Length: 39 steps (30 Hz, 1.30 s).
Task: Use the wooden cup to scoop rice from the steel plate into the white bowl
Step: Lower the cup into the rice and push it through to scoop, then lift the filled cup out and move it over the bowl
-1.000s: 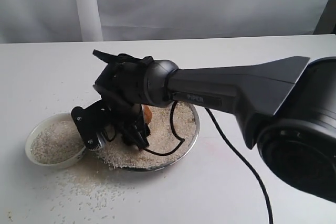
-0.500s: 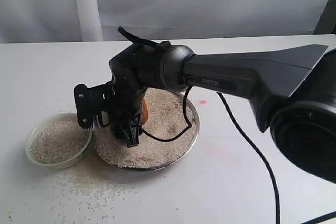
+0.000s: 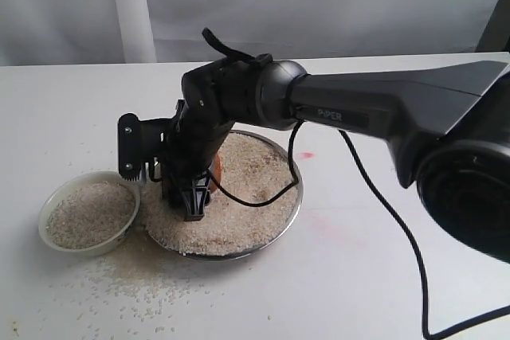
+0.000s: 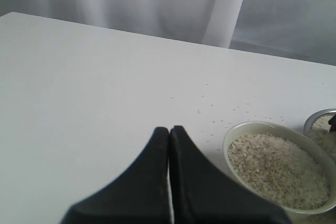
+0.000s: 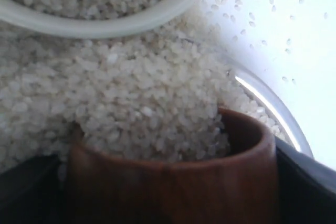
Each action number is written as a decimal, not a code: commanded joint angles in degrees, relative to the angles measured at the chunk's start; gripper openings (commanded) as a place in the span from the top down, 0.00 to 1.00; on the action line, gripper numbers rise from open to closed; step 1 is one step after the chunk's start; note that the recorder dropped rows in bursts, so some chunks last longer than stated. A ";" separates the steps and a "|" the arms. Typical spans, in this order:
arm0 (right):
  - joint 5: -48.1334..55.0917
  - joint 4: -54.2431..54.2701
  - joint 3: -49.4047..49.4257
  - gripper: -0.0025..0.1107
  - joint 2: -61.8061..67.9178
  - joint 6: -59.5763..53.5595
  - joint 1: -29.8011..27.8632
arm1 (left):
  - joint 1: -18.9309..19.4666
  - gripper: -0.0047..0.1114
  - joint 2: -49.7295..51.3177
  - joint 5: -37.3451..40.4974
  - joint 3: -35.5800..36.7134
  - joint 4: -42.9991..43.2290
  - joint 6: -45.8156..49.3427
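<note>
Plainly gripped by the right gripper (image 3: 194,201), jaws held wide on either flank: the wooden cup (image 5: 173,182), at the bottom centre of the right wrist frame, mouth pushed into the rice (image 5: 136,103), grains heaped against and inside its rim. Only a sliver of orange-brown wood in the exterior frame, behind the black fingers, left of centre. Gripper tip down in the heap on the left part of the steel plate (image 3: 295,206), touching the rice. Bright plate rim curving past the cup at the right of the wrist frame.

Just beside the plate, lower left of the exterior frame: the white bowl (image 3: 84,248), nearly full of rice, rim close to the plate's rim; touching or not, cannot tell. Loose grains scattered over the tabletop (image 3: 358,292) below bowl and plate.

Bottom centre of the left wrist frame: left gripper (image 4: 169,129), jaws pressed together, holding nothing, over bare tabletop, bowl at the lower right of that frame, apart from it.
</note>
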 commanded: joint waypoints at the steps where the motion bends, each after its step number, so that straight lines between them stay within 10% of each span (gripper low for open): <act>1: -0.43 6.55 0.02 0.98 -0.87 -3.37 -1.79 | -0.27 0.96 -0.13 -0.36 -0.20 -0.33 -0.08; 20: 2.74 41.93 6.99 0.98 -2.58 -35.00 -8.09 | -0.27 0.96 -0.13 -0.36 -0.20 -0.33 -0.08; 39: 3.81 33.97 6.62 0.98 -8.66 -32.24 -3.59 | -0.27 0.96 -0.13 -0.36 -0.20 -0.33 -0.08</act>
